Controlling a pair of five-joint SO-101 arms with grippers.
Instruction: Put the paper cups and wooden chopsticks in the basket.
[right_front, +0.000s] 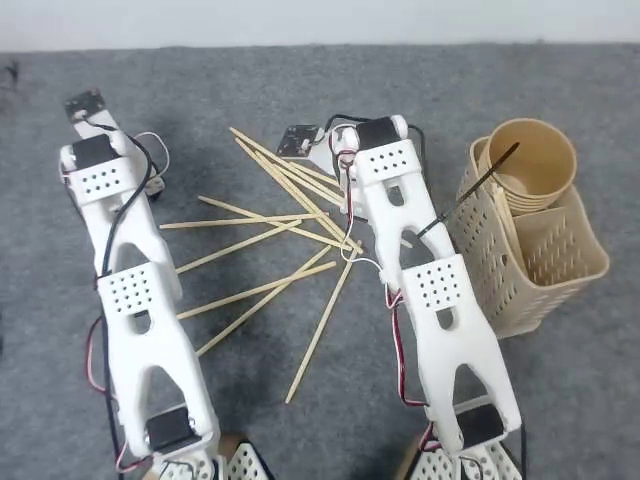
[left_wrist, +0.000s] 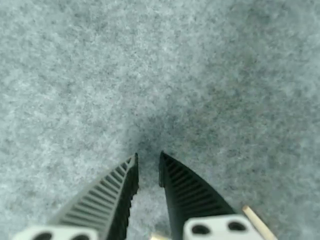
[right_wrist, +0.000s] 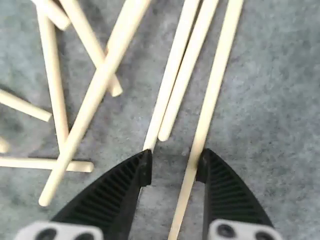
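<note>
The right gripper (right_wrist: 175, 157) is held open, low over the scattered wooden chopsticks (right_front: 240, 221) at the centre of the high view. One chopstick (right_wrist: 209, 100) is seen running between the jaws, hard against one finger, while another ends right at the other fingertip. If the jaws are closed here, both may be caught. Or the single stick may be pinched far from its middle, so that it swings and slips out during the carry to the basket (right_front: 560, 265) at the right, where the paper cups (right_front: 535, 160) are already stacked. The left gripper (left_wrist: 148, 157) is seen slightly parted over bare grey carpet (left_wrist: 200, 75) — nothing is held.
</note>
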